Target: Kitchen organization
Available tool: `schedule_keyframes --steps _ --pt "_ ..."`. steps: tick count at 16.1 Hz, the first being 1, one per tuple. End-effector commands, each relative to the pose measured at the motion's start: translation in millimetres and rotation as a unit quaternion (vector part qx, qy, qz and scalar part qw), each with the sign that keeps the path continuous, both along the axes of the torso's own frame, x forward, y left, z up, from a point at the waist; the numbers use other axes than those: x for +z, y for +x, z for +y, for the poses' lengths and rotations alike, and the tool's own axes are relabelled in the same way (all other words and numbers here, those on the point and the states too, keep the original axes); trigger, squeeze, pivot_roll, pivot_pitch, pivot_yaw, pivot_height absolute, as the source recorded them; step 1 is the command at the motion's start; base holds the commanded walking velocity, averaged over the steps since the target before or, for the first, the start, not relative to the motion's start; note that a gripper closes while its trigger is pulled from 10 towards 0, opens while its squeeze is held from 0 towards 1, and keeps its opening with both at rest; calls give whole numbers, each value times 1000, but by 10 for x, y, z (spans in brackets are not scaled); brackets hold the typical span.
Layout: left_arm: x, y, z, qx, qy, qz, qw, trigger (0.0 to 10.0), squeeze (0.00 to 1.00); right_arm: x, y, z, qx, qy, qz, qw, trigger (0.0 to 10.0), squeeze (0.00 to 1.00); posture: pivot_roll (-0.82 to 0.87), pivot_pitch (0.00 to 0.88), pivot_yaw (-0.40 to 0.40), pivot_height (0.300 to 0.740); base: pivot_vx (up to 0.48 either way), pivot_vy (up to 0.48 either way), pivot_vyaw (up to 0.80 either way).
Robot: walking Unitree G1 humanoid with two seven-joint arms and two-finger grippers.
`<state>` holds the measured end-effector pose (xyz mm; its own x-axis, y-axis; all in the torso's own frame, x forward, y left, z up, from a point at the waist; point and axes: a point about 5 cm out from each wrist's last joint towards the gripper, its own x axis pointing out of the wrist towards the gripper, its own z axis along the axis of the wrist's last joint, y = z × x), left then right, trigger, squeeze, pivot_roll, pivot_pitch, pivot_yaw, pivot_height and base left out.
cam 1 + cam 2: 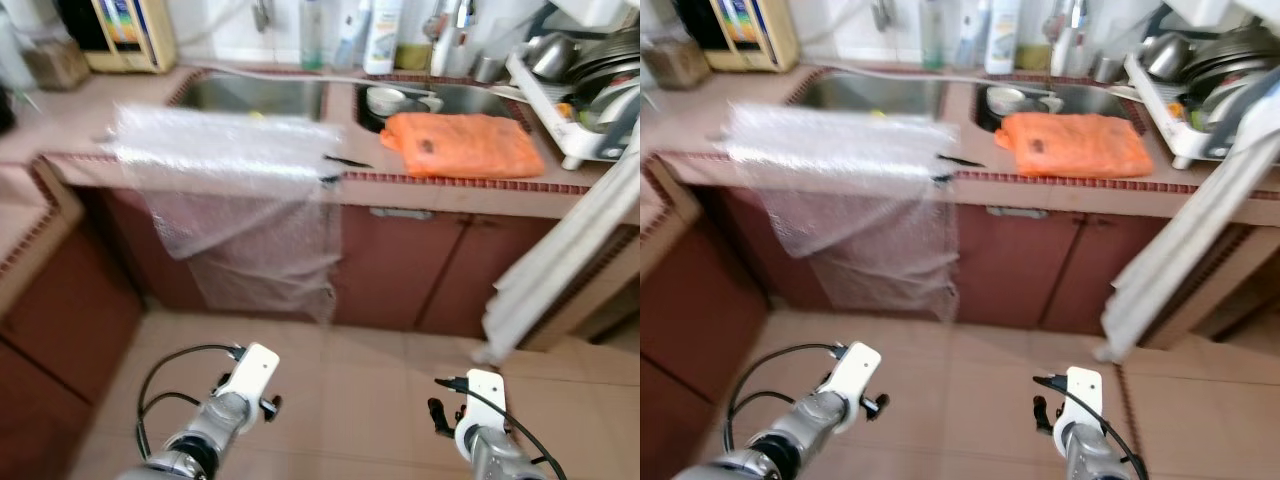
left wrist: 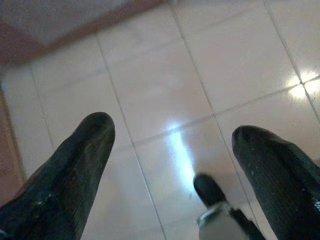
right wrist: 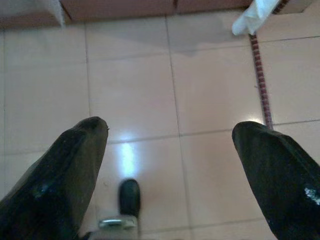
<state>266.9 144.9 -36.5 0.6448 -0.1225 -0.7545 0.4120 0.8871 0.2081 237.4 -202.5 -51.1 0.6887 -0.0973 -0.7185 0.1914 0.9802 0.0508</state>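
**Robot stood before the kitchen desk, both claws empty**

The robot faced the desk (image 1: pixel 440 190) with its two sinks. A large sheet of clear bubble wrap (image 1: pixel 230 190) lay over the front edge near the left sink (image 1: pixel 250 95) and hung down before the cupboard doors. An orange cloth (image 1: pixel 465 145) lay on the desk before the right sink (image 1: pixel 450 100), and a rack of dishes (image 1: pixel 585 90) stood at the far right.

The left claw (image 2: pixel 172 170) hung low over the tiled floor (image 3: pixel 135 95), its fingers wide apart and holding nothing. The right claw (image 3: pixel 167 170) was the same, wide open and empty.

The wrap looked very light, soft and slippery, so it would probably fold and slide when pulled. I think a pinch at the upper edge on the desk was the safest place. The cloth seemed limp; any raised fold would serve.
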Motion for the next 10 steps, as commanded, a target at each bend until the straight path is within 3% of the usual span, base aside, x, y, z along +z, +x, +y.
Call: schedule_keyframes --steps 1,4,10 --pt "-14 -19 48 1 3 5 1000 10000 0 -18 -11 57 0 11 3 1000 10000 0 -52 100 7 740 0 0 0" --pt "-13 -19 58 5 1 6 1000 10000 0 -20 -12 62 2 9 5 1000 10000 0 -53 99 8 740 0 0 -140" --pt "-19 -24 75 4 10 8 1000 10000 0 -22 -10 76 6 8 8 1000 10000 0 -50 95 9 740 0 0 -729"
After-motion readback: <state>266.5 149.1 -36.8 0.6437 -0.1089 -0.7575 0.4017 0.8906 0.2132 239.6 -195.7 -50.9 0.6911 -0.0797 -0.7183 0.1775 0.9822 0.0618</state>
